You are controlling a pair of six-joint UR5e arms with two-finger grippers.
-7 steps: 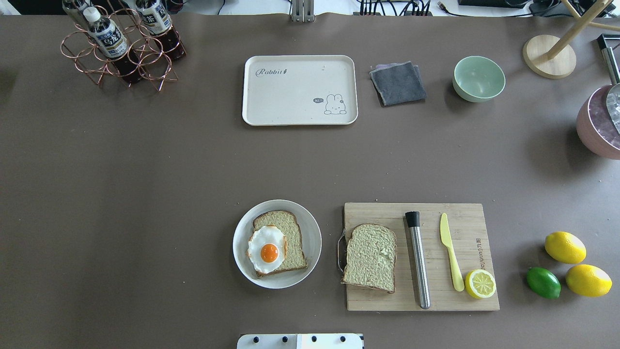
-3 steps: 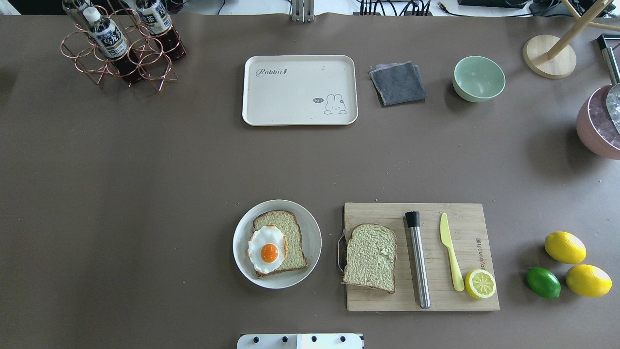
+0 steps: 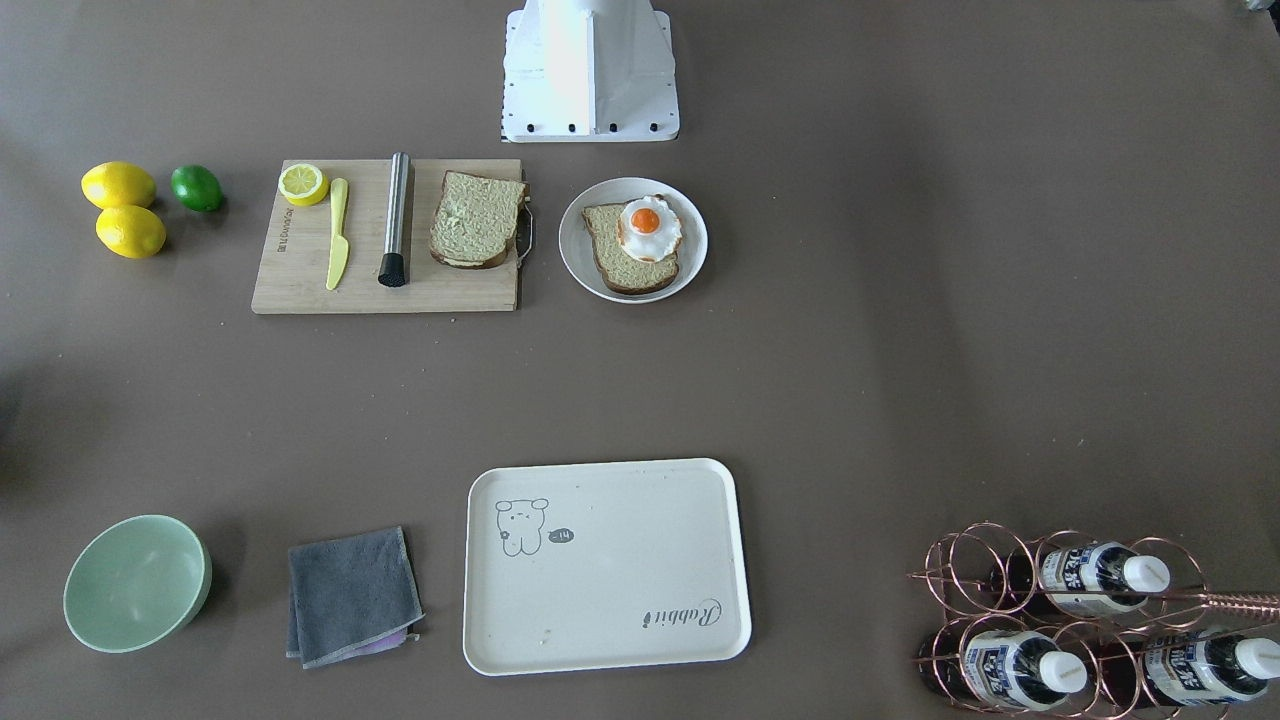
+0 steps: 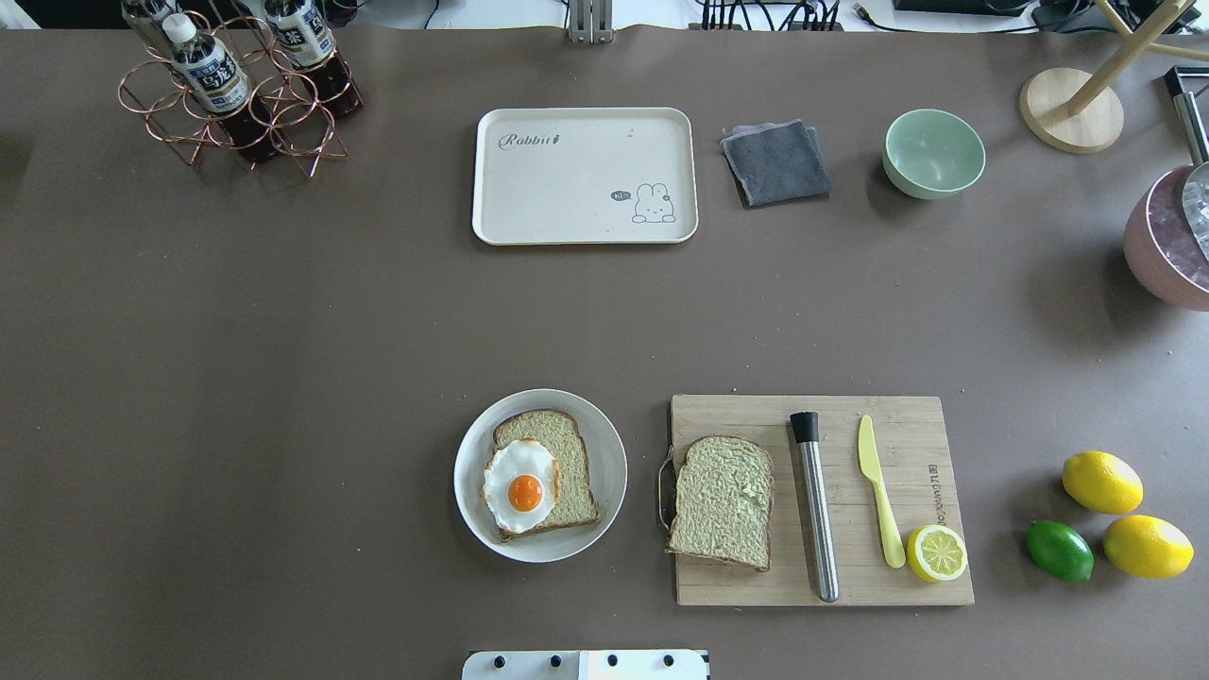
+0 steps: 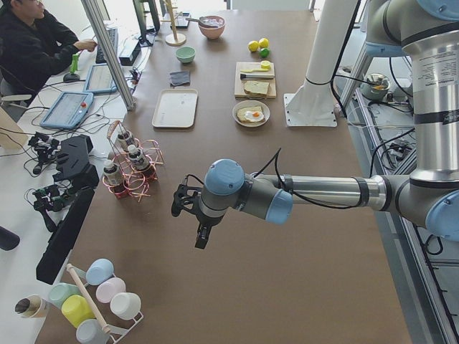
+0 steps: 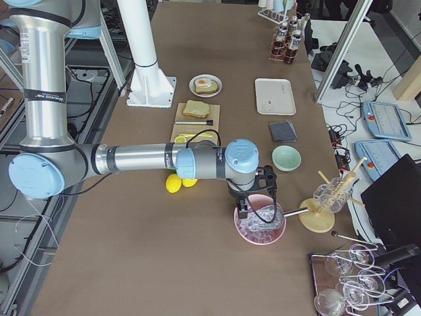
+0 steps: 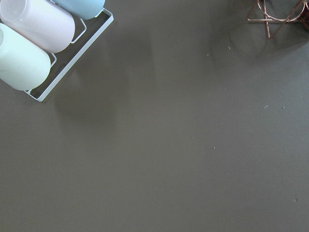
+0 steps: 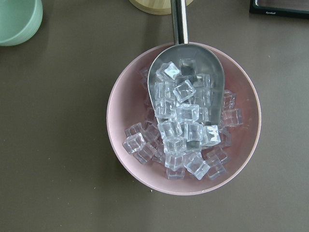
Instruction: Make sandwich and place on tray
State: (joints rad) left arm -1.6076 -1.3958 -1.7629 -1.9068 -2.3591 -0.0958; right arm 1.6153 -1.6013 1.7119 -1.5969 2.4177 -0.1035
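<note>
One bread slice (image 4: 567, 453) lies on a round grey plate (image 4: 612, 472) with a fried egg (image 4: 519, 486) on top. A second slice (image 4: 723, 501) lies on the wooden cutting board (image 4: 907, 586). The cream tray (image 4: 584, 175) stands bare at the far middle of the table. My left gripper (image 5: 190, 218) hovers over bare table far from the food, at the table's left end. My right gripper (image 6: 256, 204) hangs over a pink bowl of ice at the right end. I cannot tell whether either is open or shut. No fingers show in the wrist views.
On the board lie a steel rod (image 4: 817, 510), a yellow knife (image 4: 878, 491) and a lemon half (image 4: 937, 552). Lemons and a lime (image 4: 1060, 551) lie to its right. A grey cloth (image 4: 776, 162), a green bowl (image 4: 933, 153) and a bottle rack (image 4: 236, 90) stand along the far side.
</note>
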